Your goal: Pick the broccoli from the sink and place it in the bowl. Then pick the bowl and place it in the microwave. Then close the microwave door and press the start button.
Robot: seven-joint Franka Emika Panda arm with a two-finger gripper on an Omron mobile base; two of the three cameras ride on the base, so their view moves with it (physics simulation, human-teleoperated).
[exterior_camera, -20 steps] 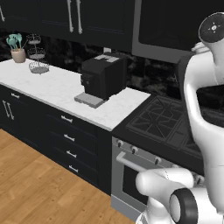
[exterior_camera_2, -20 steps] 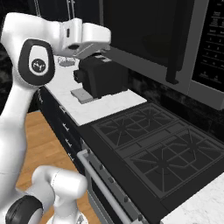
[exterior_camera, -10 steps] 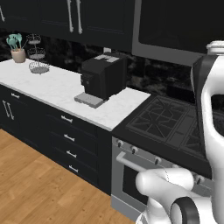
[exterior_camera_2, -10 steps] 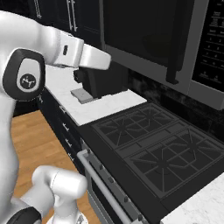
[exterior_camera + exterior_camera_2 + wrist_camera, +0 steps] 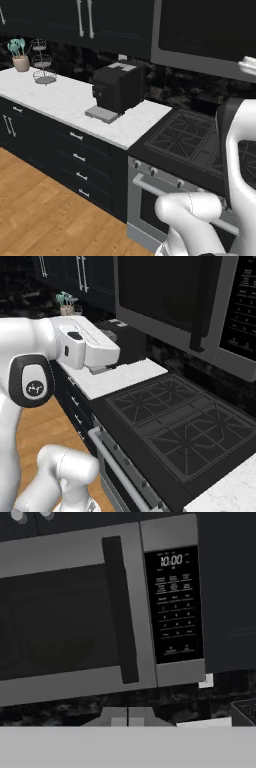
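The microwave (image 5: 165,532) fills the hand view from straight ahead. The microwave door (image 5: 50,554) is shut, its dark handle (image 5: 120,612) upright beside the button panel (image 5: 175,607) with a lit display. A dim rounded shape like the bowl (image 5: 62,652) shows behind the glass. The broccoli is hidden and the sink is out of view. My gripper (image 5: 127,716) sits below the door, fingertips together, shut on nothing, a short way back from the microwave. In the right base view the microwave door (image 5: 160,296) hangs over the stove and my arm's forearm (image 5: 85,348) stretches along the counter.
A black gas stove (image 5: 195,140) with an oven below sits under the microwave. Left of it, a white counter (image 5: 55,102) carries a black coffee machine (image 5: 117,90), a wire stand (image 5: 42,67) and a utensil jar (image 5: 20,55). Dark cabinets hang above.
The arm has dropped lower and swung in both base views. The fingers closed the last small gap. The kitchen itself has not shifted.
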